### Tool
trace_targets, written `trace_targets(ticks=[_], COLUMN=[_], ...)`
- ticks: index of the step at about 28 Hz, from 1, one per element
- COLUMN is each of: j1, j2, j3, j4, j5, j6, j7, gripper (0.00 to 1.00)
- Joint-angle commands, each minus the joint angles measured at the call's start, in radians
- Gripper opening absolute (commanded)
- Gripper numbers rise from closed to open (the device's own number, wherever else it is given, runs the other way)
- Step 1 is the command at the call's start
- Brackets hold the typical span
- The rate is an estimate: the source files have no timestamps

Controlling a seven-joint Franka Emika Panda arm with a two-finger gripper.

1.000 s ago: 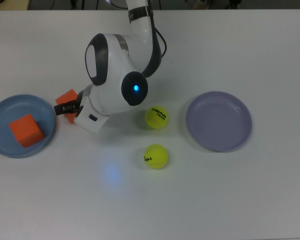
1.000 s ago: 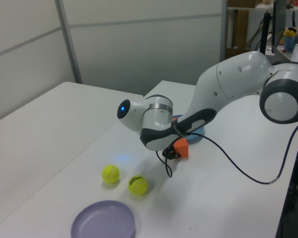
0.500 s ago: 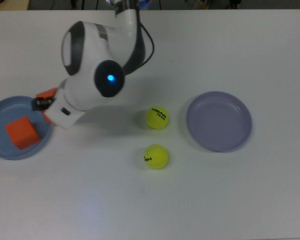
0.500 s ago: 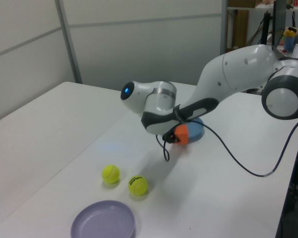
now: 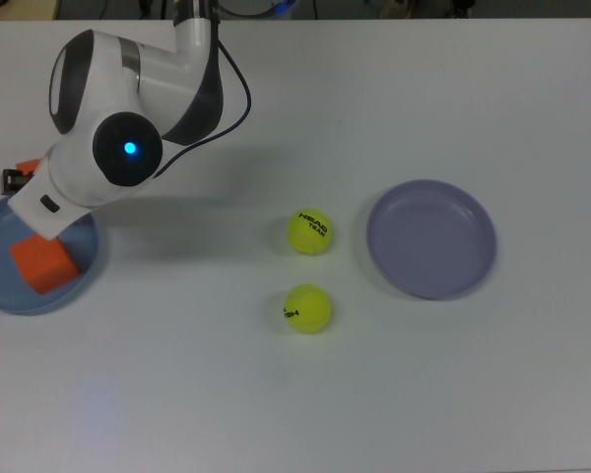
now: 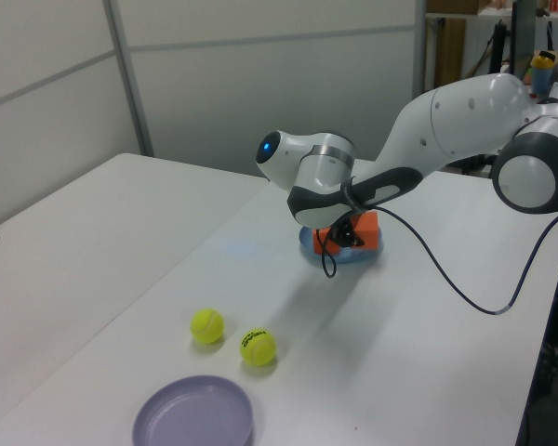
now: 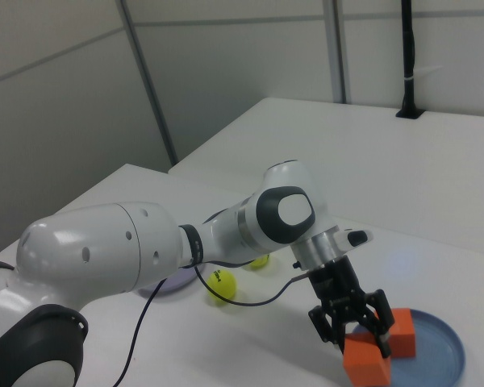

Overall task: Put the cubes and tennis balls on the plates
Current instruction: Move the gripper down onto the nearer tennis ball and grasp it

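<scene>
Cube (image 7: pixel 366 360) clamped in our claw (image 7: pixel 357 332), hanging over the blue plate (image 7: pixel 444 360) at its 12 o'clock edge in the top view. Second cube (image 5: pixel 45 262) already sits there; we should lower beside it, clear of the rim, then release.

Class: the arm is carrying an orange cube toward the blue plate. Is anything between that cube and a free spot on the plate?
Nothing visible blocks it. The gripper holds the cube above the blue plate. The other cube already sits on the plate, so the drop must go on the bare part beside it.
</scene>
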State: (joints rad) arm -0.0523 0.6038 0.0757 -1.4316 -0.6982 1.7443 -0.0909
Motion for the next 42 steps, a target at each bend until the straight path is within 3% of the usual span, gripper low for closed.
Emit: trace_targets(ticks=[1, 5, 14, 19, 23, 33, 42], j1=[0.003, -0.004, 0.009, 0.092, 0.158, 0.272, 0.318], j2=[-0.048, -0.087, -0.111, -0.101, -0.096, -0.012, 0.056], j3=[-0.01, -0.013, 0.007, 0.062, 0.065, 0.067, 0.067], j4=[-0.01, -0.001, 0.028, 0.048, 0.039, 0.037, 0.036], j5=[0.109, 0.178, 0.213, 0.23, 0.233, 0.217, 0.115], j6=[0.029, 0.027, 0.027, 0.101, 0.217, 0.449, 0.574], j7=[0.017, 0.002, 0.002, 0.029, 0.059, 0.105, 0.183], gripper=[1.0, 1.0, 1.0, 1.0, 1.0, 1.0, 1.0])
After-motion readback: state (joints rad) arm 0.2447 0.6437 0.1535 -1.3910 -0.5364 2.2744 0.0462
